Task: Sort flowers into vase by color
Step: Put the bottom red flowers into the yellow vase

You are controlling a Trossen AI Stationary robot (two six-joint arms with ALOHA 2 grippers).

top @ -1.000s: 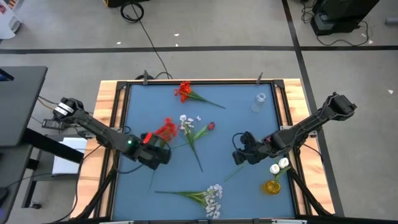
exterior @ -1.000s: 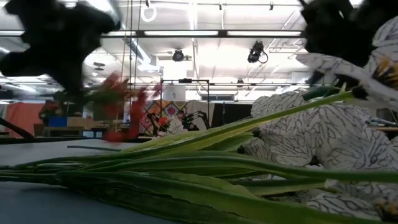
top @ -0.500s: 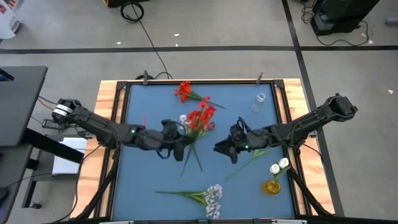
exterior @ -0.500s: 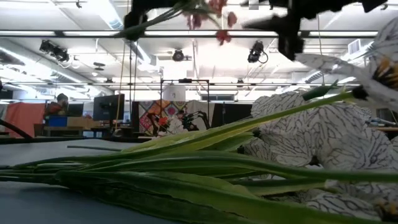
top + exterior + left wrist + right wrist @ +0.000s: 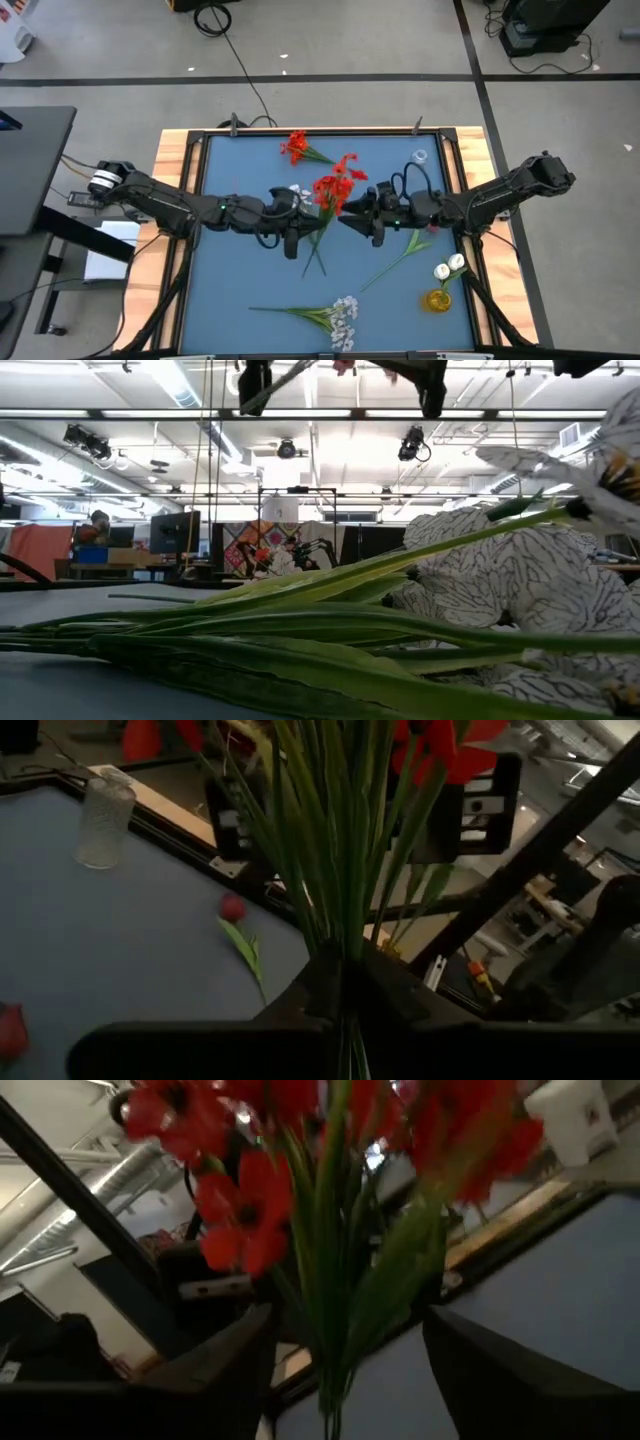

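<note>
A bunch of red flowers point(image 5: 334, 187) on green stems hangs in the air over the table's middle. My left gripper point(image 5: 300, 222) is shut on its stems, which run between the fingers in the left wrist view point(image 5: 345, 1005). My right gripper point(image 5: 358, 214) is open beside the bunch on its right. Its two fingers point(image 5: 228, 1365) stand on either side of the stems point(image 5: 330, 1370), and I see no contact. In the low view both grippers show only at the top edge, with a stem point(image 5: 285, 375) between them. My left gripper pinches several of the bunch's green stems point(image 5: 342, 982) between its two fingers, below the leaves. The fingers come level from the table's left and lie across the stems. The bunch is lifted clear; the blooms point(image 5: 450, 750) stand beyond the fingers and the stem ends point(image 5: 314, 266) trail toward the near edge.
Another red flower point(image 5: 297, 147) lies near the far edge and white blossoms point(image 5: 297, 191) lie by the left gripper. A white spray point(image 5: 342, 316) lies at the near edge. A glass vase point(image 5: 418, 160) stands far right; a yellow vase point(image 5: 438, 298) holds white buds. A dark red bud point(image 5: 232, 907) lies on the table.
My left gripper has carried the red bunch from the table's left half up and toward the middle, and the bunch is lifted clear and turned so its blooms point toward the far edge. My right gripper has moved up and toward the far-left, to the bunch.
</note>
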